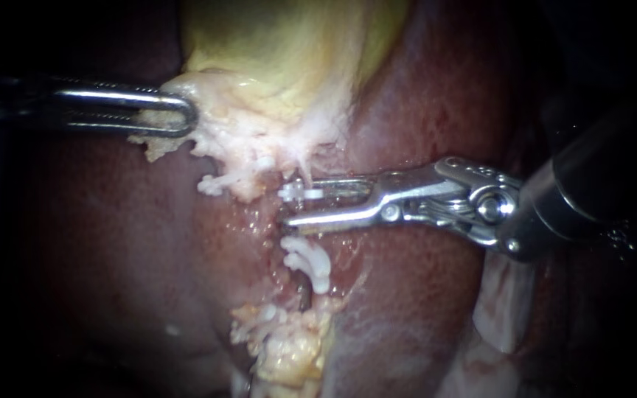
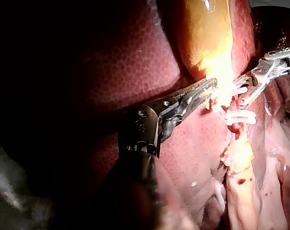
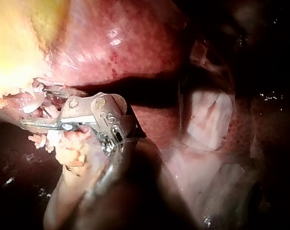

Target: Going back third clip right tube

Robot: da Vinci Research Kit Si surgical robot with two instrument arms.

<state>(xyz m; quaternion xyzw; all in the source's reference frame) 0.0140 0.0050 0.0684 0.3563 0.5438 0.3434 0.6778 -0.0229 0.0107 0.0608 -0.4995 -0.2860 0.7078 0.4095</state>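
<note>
right instrument (image 1: 293, 206) jaws parted, white clip (image 1: 298, 193) apparently seated at their tips | retreat not yet done | left instrument (image 1: 188, 114) jaws clamp gallbladder (image 1: 274, 51) edge

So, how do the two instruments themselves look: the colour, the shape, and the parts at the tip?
Both are bare silver metal at the tip on a dark shaft. The left instrument has long, narrow jaws with a rounded end, a slot through the middle and fine teeth. The right instrument has thin, straight jaws, a round pivot pin and stamped marks on its hinge piece. Thin cables show at the right instrument's wrist joint.
</note>
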